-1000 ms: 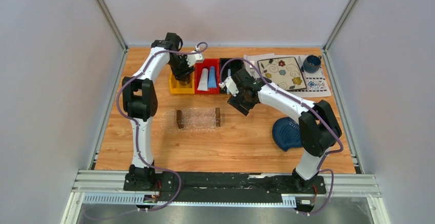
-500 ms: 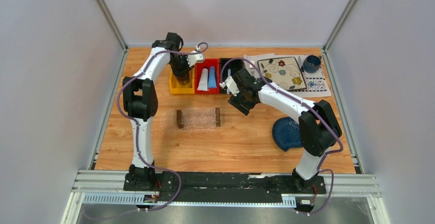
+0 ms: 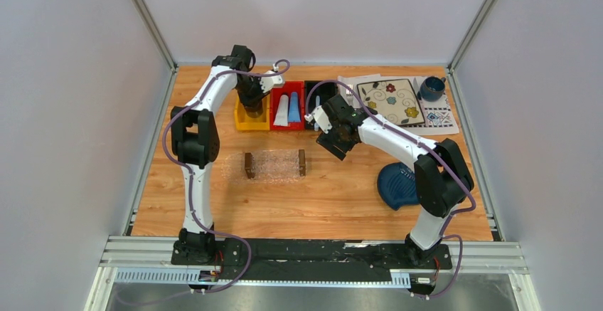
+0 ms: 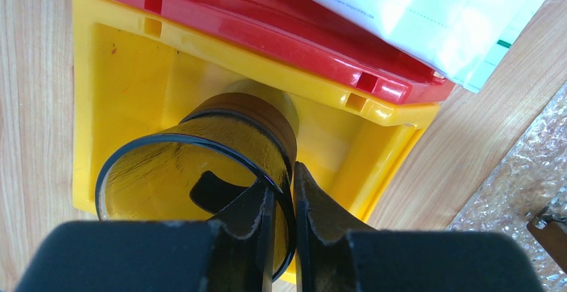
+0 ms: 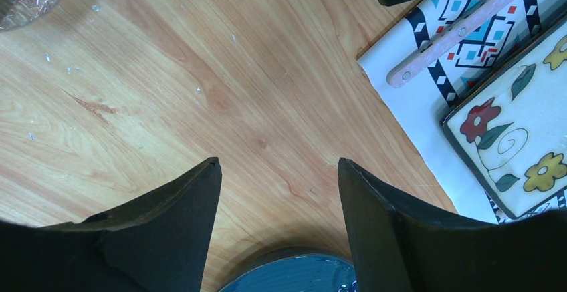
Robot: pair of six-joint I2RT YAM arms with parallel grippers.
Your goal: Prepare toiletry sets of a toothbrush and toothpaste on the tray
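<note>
Top external view first: the tray (image 3: 274, 163) lies bare, with no toothbrush and no toothpaste on it, so you should count no set as made yet. Both toothpaste tubes (image 3: 283, 110) sit in the red bin (image 3: 286, 127) just beyond the tray's far side, the white-grey one to the left of the blue. I cannot pick out the toothbrush for certain in any view (it may lie in the black bin (image 3: 318, 89) next to the red one, which shows poorly), so don't rely on a position for it.

Beyond the tray's left end, your left gripper (image 4: 284, 180) is down in the yellow bin (image 4: 120, 71). Its fingers are set narrow and pinch the wall of a see-through amber cup (image 4: 200, 138), one finger inside the rim and one outside. The cup looks empty.

Your right gripper (image 5: 277, 165) hangs off the tray's right end over bare wood, fingers spread wide with nothing between them.

By my reading the whole job is left: a brush and a tube both have to reach the tray.
</note>
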